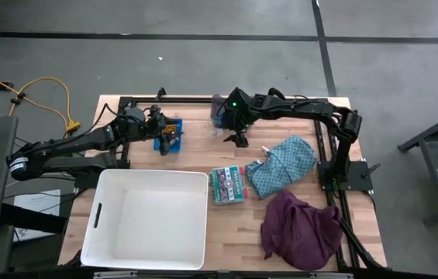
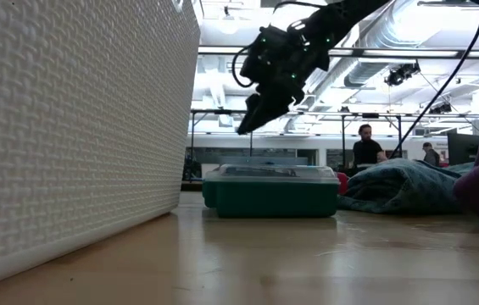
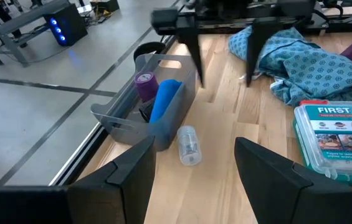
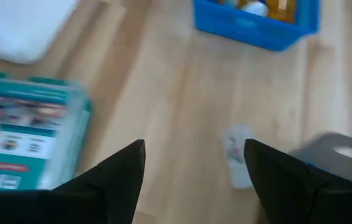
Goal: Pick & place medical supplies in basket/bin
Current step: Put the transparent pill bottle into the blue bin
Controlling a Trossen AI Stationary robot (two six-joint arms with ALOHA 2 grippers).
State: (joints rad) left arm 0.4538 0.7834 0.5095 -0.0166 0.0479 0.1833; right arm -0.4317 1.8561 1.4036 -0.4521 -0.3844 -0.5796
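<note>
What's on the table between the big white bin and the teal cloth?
A first aid kit, a green box with a clear lid, lies between the white bin and the teal patterned cloth. The high view shows it best.

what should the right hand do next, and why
Probably lower straight down onto the small clear bottle lying on its side on the wood. The right hand hangs open above it, with the bottle showing between its fingers, beside the grey caddy that holds the blue roll and purple roll. Nothing is gripped yet.
</note>
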